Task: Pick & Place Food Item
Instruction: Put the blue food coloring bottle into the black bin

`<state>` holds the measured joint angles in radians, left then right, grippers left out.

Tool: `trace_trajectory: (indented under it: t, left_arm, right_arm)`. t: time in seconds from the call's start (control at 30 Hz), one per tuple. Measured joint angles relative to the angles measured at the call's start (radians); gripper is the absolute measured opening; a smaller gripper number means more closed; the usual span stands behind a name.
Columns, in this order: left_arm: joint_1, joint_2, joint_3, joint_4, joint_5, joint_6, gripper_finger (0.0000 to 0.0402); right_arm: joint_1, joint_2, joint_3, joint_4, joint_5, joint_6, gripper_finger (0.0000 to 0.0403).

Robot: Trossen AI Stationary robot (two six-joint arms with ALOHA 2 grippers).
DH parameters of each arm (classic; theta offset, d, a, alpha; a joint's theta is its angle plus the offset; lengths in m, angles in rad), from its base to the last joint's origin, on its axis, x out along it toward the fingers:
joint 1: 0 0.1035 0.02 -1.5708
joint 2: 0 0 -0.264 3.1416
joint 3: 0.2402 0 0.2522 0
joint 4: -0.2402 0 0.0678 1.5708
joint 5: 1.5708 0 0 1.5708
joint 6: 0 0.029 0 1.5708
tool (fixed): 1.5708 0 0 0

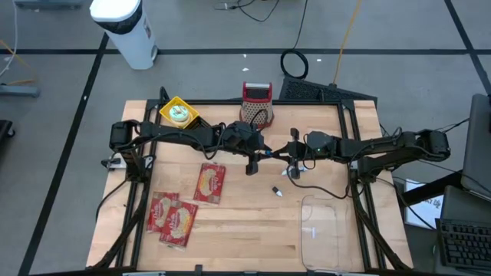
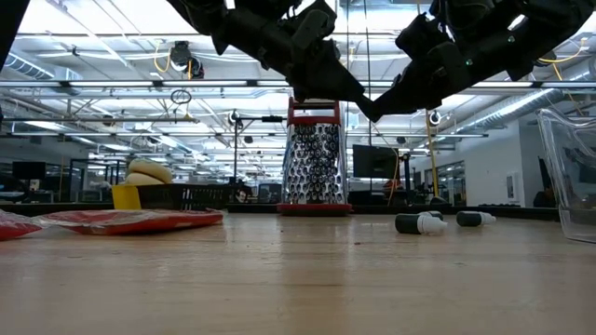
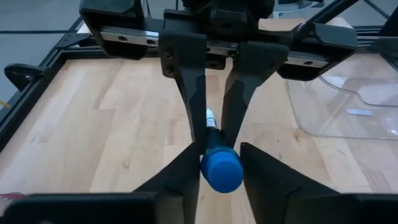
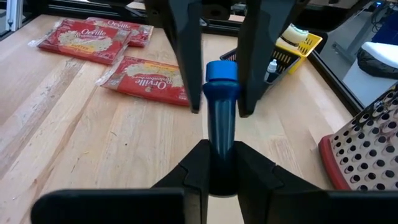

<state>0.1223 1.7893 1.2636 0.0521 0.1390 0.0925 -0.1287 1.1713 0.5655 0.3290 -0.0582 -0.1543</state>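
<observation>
Grey floor (image 1: 61, 84) crossed by dark tape lines surrounds the wooden table (image 1: 245, 222); beyond it, ceiling strip lights (image 2: 84, 126) (long rows) brighten an open hall.

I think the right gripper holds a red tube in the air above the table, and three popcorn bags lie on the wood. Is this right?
Not quite: the tube is blue, not red, as the right wrist view shows. The rest stands: the right gripper holds it in the air above the table, and three popcorn bags lie on the wood.
</observation>
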Motion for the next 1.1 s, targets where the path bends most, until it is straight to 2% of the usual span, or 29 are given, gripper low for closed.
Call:
trace_trajectory:
  t: [0.23, 0.4, 0.6, 0.73, 0.97, 1.1]
  left_arm:
    - [0.002, 0.0, 0.0, 0.001, -0.001, -0.003, 0.007]
    - [0.008, -0.046, 0.0, -0.068, -0.058, -0.024, 0.0069]
    - [0.031, -0.187, 0.0, -0.273, -0.196, -0.054, 0.0069]
    - [0.039, -0.276, 0.001, -0.492, -0.293, -0.104, 0.0068]
    - [0.102, -0.368, 0.001, -0.901, -0.424, -0.299, 0.0069]
    - [0.172, -0.364, 0.0, -1.051, -0.44, -0.402, 0.0065]
  right_arm:
    - [0.0, 0.0, 0.0, 0.0, 0.003, 0.008, 0.0051]
    - [0.0, -0.001, 0.002, 0.012, 0.008, 0.011, 0.0093]
    - [0.001, -0.005, -0.003, -0.009, 0.004, 0.011, 0.0148]
    - [0.0, -0.01, -0.001, -0.008, 0.007, 0.012, 0.0168]
    - [0.0, -0.01, -0.001, -0.01, 0.005, 0.015, 0.0173]
    - [0.0, -0.01, -0.001, -0.01, 0.005, 0.015, 0.0168]
